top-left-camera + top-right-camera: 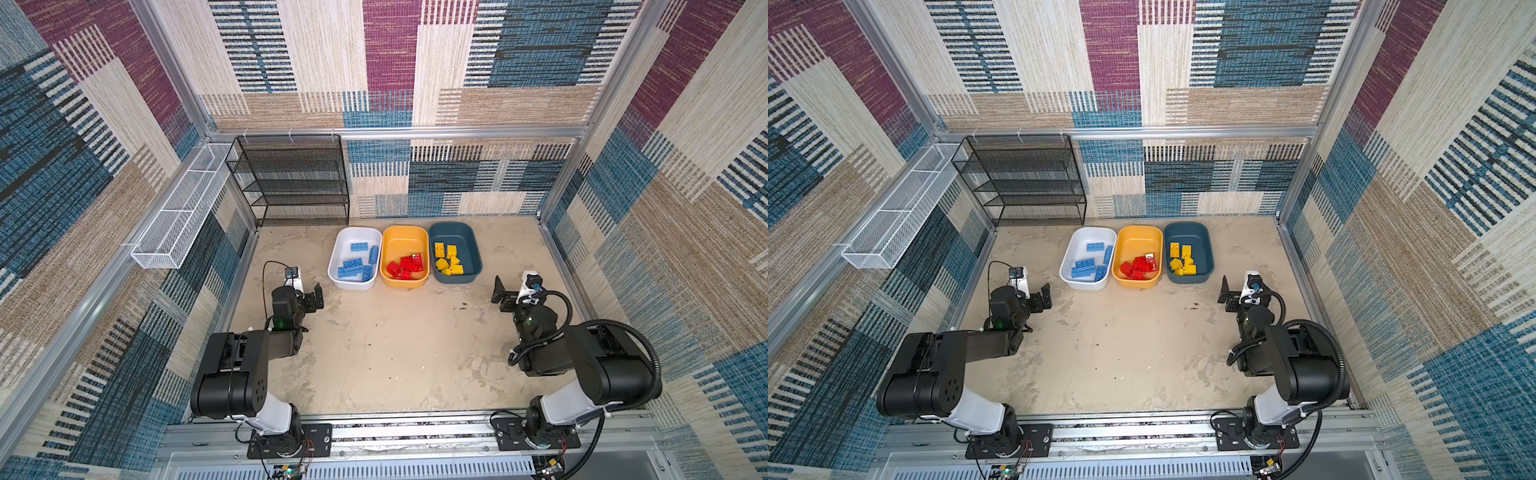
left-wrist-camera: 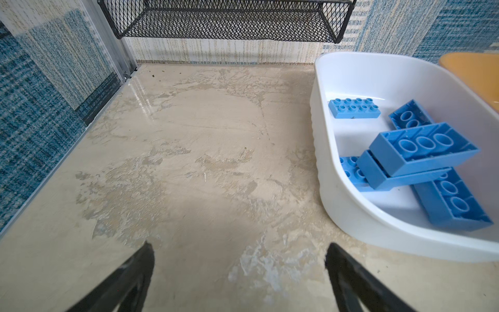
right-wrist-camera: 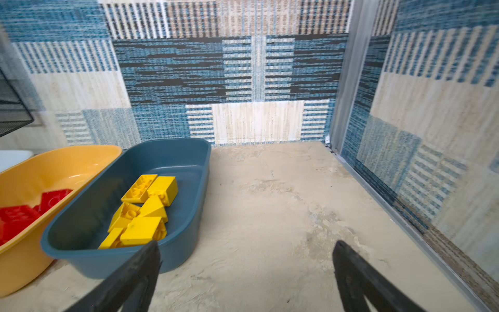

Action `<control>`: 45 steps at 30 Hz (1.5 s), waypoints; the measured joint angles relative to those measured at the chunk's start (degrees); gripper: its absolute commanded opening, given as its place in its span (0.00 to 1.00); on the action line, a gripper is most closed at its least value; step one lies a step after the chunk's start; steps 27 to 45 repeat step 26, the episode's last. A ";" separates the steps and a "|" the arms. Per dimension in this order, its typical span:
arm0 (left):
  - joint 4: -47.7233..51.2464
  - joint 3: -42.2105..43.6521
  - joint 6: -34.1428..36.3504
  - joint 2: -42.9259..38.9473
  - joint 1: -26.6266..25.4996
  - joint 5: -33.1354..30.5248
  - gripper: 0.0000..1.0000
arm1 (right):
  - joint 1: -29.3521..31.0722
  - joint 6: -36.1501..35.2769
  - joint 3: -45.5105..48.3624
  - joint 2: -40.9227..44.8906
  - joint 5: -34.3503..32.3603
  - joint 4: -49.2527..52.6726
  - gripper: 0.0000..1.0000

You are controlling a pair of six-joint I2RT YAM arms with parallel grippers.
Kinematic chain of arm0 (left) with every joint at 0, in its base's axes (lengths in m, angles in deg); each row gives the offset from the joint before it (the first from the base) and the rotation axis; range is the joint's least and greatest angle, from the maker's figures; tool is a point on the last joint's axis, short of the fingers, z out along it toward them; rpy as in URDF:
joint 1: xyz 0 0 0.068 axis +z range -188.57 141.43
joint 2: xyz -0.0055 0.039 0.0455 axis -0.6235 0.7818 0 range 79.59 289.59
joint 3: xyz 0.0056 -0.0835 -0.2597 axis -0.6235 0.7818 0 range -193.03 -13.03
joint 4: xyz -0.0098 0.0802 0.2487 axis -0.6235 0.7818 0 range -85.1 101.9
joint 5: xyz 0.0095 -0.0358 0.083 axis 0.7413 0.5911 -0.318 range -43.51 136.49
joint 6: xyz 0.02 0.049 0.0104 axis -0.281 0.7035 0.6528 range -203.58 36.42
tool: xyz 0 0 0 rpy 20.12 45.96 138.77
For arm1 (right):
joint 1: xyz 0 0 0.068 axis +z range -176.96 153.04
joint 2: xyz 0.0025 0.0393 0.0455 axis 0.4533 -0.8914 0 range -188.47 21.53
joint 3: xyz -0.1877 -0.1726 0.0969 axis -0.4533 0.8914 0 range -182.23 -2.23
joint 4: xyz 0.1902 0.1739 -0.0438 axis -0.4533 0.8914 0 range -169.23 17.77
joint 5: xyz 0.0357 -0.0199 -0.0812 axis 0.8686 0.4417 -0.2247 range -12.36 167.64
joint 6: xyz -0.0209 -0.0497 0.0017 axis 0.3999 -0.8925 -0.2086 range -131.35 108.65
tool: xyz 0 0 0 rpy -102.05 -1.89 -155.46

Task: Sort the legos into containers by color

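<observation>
Clearly, in both top views your sorting looked finished. The blue legos lay in the white tub, the red legos in the yellow-orange tub and the yellow legos in the teal tub. No brick showed on the bare surface. Your left gripper and right gripper hung near the tubs but apart from them, each spread wide and holding nothing.

From the left wrist, you saw the blue legos heaped, several hollow side up, one leaning across another. From the right wrist, the yellow legos sat bunched toward one end of the teal tub.

I judged these bricks light, stiff and slick-sided. Should you have needed to shift one, pinching across its two long flat walls rather than the studs looked safest. A stacked brick would likely have slid as you closed on it.
</observation>
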 measured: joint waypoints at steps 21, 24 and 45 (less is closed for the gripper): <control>-0.90 1.25 0.28 -0.07 -1.75 -0.17 0.99 | -1.75 -0.92 -0.87 0.09 9.09 2.10 1.00; -1.44 1.25 0.28 -0.11 -1.77 -0.26 0.99 | -1.75 -0.92 -0.90 0.09 9.09 2.19 1.00; -1.51 1.25 0.28 -0.11 -1.81 -0.26 0.99 | -1.75 -0.92 -0.87 0.09 9.09 2.32 1.00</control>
